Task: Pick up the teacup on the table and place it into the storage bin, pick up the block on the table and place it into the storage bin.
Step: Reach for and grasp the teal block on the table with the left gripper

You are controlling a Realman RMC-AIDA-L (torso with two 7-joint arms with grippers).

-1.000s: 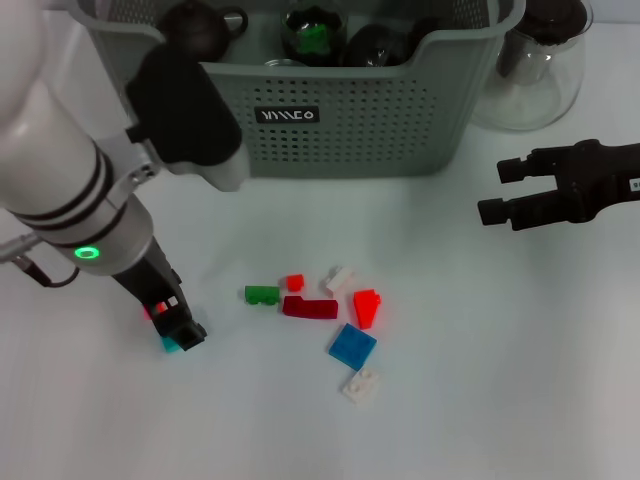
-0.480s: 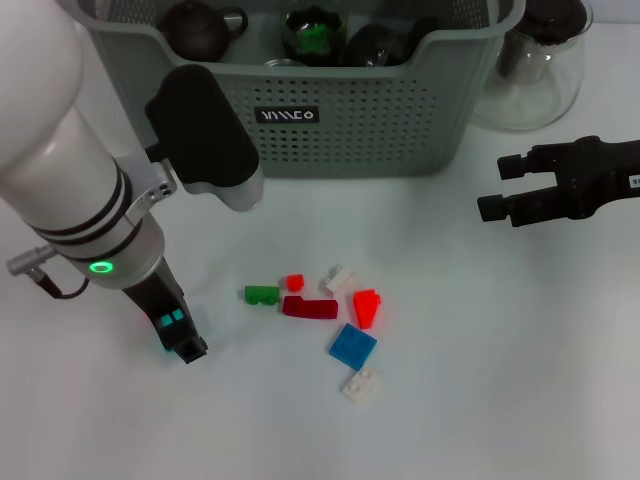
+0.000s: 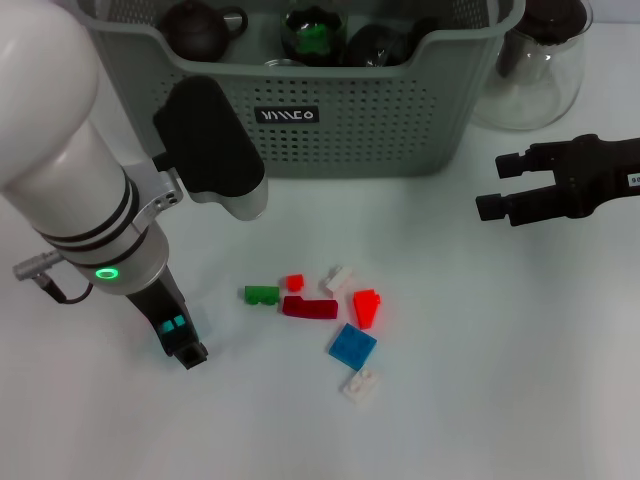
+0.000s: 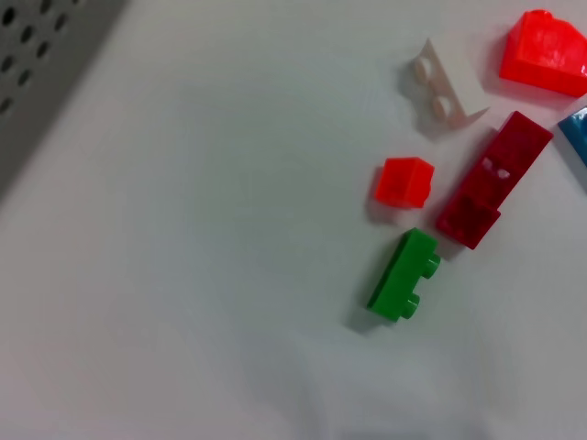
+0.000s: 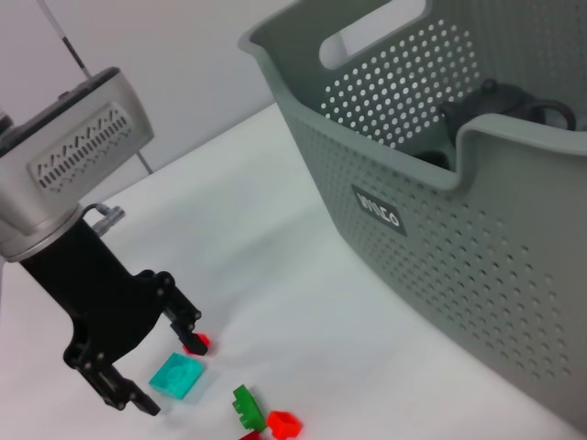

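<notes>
while the storage bin [image 3: 340,110] sits at the worktop's [image 3: 500,400] far edge, dark teaware already inside, the left gripper [image 5: 156,353] has come down slightly. its fingers are spread, and the teal block [image 5: 177,377] lies between them, not lifted. the right gripper [image 3: 497,188] waits open, well apart. open worktop separates the blocks from the bin's front wall.

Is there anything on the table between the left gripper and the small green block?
No. In the head view, bare white table separates the left gripper from the small green studded block; the right wrist view shows a teal flat block under that gripper itself.
</notes>
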